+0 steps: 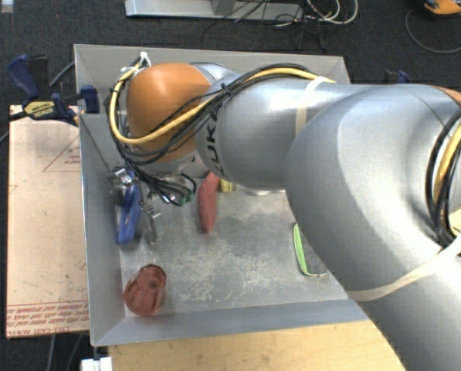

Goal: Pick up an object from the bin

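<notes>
Gripper (138, 219) low at left side of bin (238, 265), touching blue long thing (127, 221), grip state can't tell, pink oblong thing (208, 204) near, red lump (145, 289) in front-left corner

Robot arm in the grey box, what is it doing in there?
The big silver robot arm reaches into the grey bin to pick something up. Its end effector is down at the bin's left side, right at a blue thing; whether it has hold of it I cannot tell. A long pinkish-red thing lies beside it, a dark red lumpy thing sits in the near left corner, and a green thing peeks out from under the arm.
</notes>
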`<state>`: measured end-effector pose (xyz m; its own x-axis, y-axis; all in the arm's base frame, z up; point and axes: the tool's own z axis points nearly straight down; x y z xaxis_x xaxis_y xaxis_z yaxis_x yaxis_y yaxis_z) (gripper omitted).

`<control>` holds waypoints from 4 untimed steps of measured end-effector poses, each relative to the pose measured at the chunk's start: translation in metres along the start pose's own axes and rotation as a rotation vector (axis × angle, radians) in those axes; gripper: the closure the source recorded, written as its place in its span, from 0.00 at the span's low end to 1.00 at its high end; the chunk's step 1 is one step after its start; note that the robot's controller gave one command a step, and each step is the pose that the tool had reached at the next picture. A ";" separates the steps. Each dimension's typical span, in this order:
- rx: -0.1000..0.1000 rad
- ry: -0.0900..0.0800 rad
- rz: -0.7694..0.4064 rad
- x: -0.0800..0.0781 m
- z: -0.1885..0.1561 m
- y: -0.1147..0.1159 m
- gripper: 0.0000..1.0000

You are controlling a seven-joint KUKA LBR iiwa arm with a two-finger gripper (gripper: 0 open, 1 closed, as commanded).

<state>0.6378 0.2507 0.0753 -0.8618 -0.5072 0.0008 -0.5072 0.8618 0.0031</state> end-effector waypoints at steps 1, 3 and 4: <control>0.001 -0.008 0.046 -0.005 -0.062 -0.004 0.00; 0.010 -0.010 -0.525 -0.003 0.003 -0.009 0.00; -0.003 -0.006 -0.449 0.014 0.005 0.012 1.00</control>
